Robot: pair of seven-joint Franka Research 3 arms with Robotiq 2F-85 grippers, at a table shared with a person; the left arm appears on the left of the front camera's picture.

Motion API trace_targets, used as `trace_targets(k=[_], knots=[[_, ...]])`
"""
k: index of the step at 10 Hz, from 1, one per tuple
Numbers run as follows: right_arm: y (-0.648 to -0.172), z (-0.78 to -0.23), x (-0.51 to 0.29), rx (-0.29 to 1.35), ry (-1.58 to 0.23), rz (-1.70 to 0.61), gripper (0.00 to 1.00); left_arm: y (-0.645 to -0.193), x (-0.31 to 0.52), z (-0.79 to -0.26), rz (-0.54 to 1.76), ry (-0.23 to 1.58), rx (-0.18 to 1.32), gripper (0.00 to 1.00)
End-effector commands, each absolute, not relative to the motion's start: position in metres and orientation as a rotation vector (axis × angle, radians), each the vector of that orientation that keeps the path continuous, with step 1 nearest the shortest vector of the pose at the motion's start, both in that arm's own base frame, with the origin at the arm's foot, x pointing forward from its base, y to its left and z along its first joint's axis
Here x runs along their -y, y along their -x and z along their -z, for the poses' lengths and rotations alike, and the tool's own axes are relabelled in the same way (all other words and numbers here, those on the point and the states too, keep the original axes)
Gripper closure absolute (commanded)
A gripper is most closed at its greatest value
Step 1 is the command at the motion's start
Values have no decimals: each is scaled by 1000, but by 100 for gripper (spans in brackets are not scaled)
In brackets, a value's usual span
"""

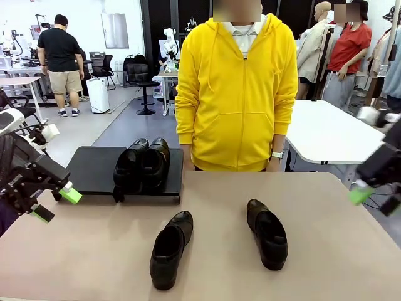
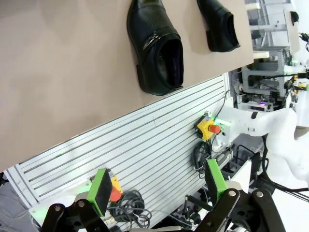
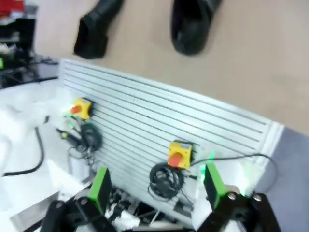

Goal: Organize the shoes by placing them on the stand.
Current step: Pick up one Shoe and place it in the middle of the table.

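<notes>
Front view: left fingers point(image 1: 70, 195) are spread wide and empty, near the front left corner of the stand point(image 1: 94, 169). Right fingers point(image 1: 359, 195) are likewise wide and empty, at the right edge of the table point(image 1: 326, 269). One pair point(image 1: 143, 164) sits on the stand's right half. The middle shoe point(image 1: 169, 249) and right shoe point(image 1: 268, 234) lie apart on the table.

Hazards:
- Glossy leather may slip from a shallow grip.
- A careless set-down may knock the seated pair.

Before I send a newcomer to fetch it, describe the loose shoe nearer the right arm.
On the beige table, a black stand at the far left holds two shoes. Two more lie on bare tabletop nearer the robot. Yours is the right-hand one, lying nearest the right gripper.
</notes>
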State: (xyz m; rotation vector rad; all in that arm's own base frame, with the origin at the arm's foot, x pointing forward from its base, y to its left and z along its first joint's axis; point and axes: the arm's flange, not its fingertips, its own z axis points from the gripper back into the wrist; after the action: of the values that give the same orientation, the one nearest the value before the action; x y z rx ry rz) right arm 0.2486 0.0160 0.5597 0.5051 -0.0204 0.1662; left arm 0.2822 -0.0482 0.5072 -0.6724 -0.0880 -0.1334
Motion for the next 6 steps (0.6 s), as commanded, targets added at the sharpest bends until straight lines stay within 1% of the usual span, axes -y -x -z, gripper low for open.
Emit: trace_targets(k=[1, 2, 3, 4, 6], knots=[[-242, -547, 11, 123, -643, -52, 0, -281, 47, -509, 133, 690, 84, 0], [-236, -539, 18, 249, -690, -11, 0, -281, 47, -509, 133, 690, 84, 0], [-241, -529, 7, 312, -640, 42, 0, -281, 47, -509, 133, 690, 84, 0], [-243, -555, 26, 114, -620, -31, 0, -281, 47, -509, 133, 690, 84, 0], [-243, -555, 26, 114, -620, -31, 0, -281, 47, -509, 133, 690, 84, 0]])
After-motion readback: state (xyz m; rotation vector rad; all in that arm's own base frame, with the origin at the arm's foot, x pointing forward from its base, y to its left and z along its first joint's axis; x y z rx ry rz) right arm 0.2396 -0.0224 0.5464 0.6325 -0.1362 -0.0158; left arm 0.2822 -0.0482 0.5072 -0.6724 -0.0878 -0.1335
